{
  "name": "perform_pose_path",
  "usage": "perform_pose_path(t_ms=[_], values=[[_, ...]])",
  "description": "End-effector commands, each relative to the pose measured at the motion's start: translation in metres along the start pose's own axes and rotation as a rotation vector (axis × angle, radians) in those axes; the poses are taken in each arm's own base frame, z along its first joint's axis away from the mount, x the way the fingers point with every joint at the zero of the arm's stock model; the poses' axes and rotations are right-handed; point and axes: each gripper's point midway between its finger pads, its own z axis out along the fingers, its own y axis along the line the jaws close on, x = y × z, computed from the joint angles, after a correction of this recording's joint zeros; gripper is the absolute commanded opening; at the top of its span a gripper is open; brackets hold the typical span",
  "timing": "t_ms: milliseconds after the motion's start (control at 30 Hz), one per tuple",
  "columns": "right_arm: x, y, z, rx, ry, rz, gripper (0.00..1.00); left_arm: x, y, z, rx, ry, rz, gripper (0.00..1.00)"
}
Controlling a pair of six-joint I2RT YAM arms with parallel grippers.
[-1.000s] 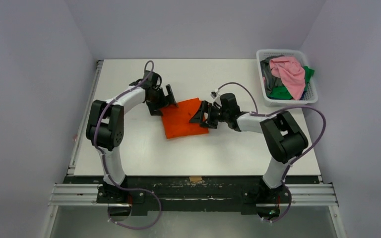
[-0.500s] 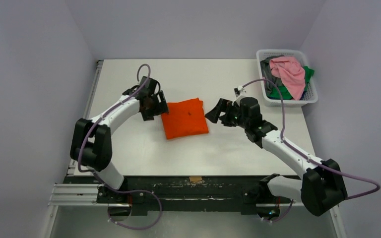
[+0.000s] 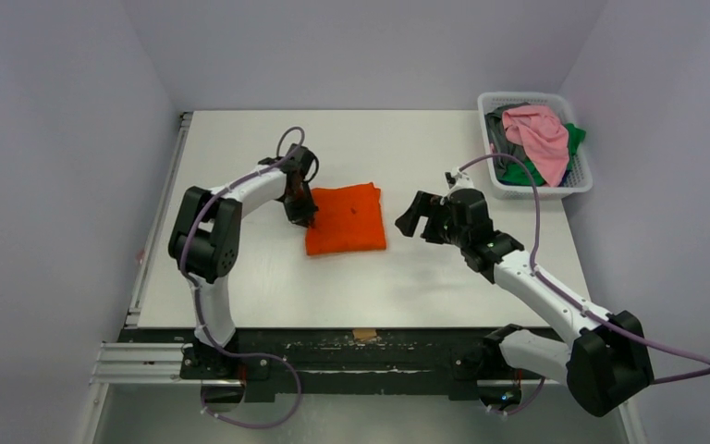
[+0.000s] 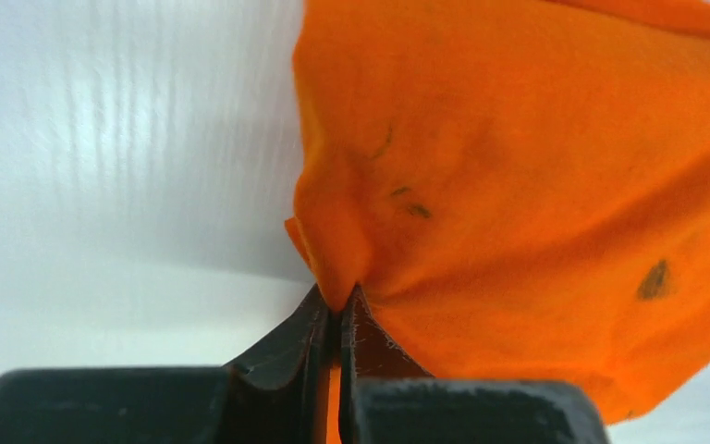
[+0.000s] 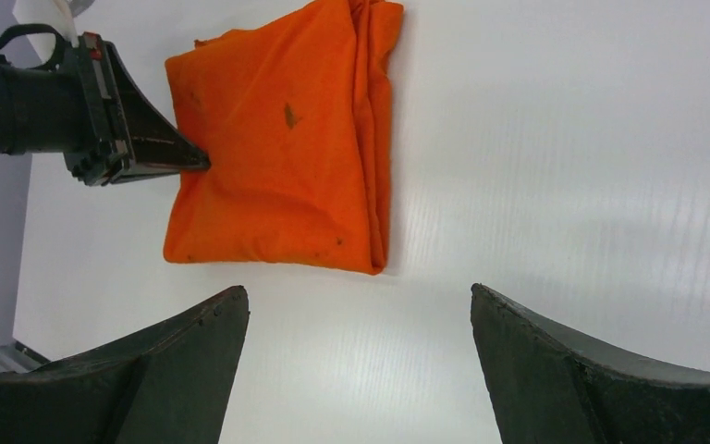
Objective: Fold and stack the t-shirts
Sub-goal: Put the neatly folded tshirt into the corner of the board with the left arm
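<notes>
A bright orange t-shirt (image 3: 346,217) with small dark specks lies folded into a rough square at the middle of the table. My left gripper (image 3: 307,220) is at its left edge. In the left wrist view its jaws are shut on a small pinch of the orange cloth (image 4: 340,301), and the rest of the shirt (image 4: 536,203) spreads to the right. My right gripper (image 3: 413,215) hovers open to the right of the shirt and does not touch it. In the right wrist view its fingers (image 5: 358,291) stand wide apart, with the shirt (image 5: 277,157) and the left gripper (image 5: 205,162) ahead.
A white slotted basket (image 3: 581,180) at the back right corner holds a pink shirt (image 3: 541,134), a green one (image 3: 520,173) and a grey one (image 3: 502,139). Bare white table surrounds the orange shirt; grey walls stand on three sides.
My left gripper has shut on the orange shirt's left edge. My right arm drew back to the right, off the shirt, and stays open. The shirt now lies squarer.
</notes>
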Motion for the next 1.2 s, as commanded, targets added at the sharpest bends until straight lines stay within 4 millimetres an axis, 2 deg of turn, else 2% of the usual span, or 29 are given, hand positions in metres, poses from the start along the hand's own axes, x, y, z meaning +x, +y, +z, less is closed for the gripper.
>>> perform_pose_path(t_ms=[0, 67, 167, 333, 467, 533, 600, 667, 733, 767, 867, 1000, 1167], values=[[-0.007, -0.007, -0.001, 0.035, -0.030, -0.040, 0.89, -0.038, 0.035, -0.011, -0.281, -0.113, 0.036, 0.00], [-0.007, -0.010, -0.003, 0.043, -0.032, -0.052, 0.89, -0.064, 0.047, -0.033, -0.414, -0.161, 0.076, 0.00], [-0.008, -0.017, -0.007, 0.074, -0.050, -0.064, 0.89, -0.098, 0.060, -0.051, -0.545, -0.202, 0.194, 0.00], [-0.015, -0.024, -0.017, 0.114, -0.088, -0.085, 0.89, -0.164, 0.075, -0.045, -0.541, -0.244, 0.243, 0.00], [-0.020, -0.034, -0.018, 0.164, -0.129, -0.085, 0.89, -0.215, 0.087, -0.062, -0.591, -0.329, 0.257, 0.00], [-0.021, -0.037, -0.017, 0.184, -0.124, -0.093, 0.89, -0.244, 0.088, -0.063, -0.548, -0.405, 0.261, 0.00], [-0.020, -0.040, -0.016, 0.200, -0.121, -0.098, 0.89, -0.264, 0.095, -0.062, -0.508, -0.447, 0.231, 0.00], [-0.021, -0.044, -0.013, 0.223, -0.121, -0.102, 0.89, -0.286, 0.106, -0.063, -0.471, -0.484, 0.187, 0.00], [-0.022, -0.049, -0.011, 0.251, -0.120, -0.107, 0.89, -0.306, 0.127, -0.068, -0.473, -0.523, 0.116, 0.00], [-0.022, -0.051, -0.010, 0.262, -0.121, -0.109, 0.89, -0.313, 0.133, -0.070, -0.468, -0.540, 0.080, 0.00], [-0.022, -0.056, -0.007, 0.288, -0.117, -0.115, 0.89, -0.336, 0.179, -0.078, -0.419, -0.578, -0.065, 0.00], [-0.022, -0.061, -0.005, 0.314, -0.111, -0.119, 0.89, -0.353, 0.211, -0.088, -0.358, -0.628, -0.168, 0.00], [-0.020, -0.065, -0.001, 0.338, -0.100, -0.126, 0.89, -0.370, 0.214, -0.094, -0.310, -0.677, -0.134, 0.00]])
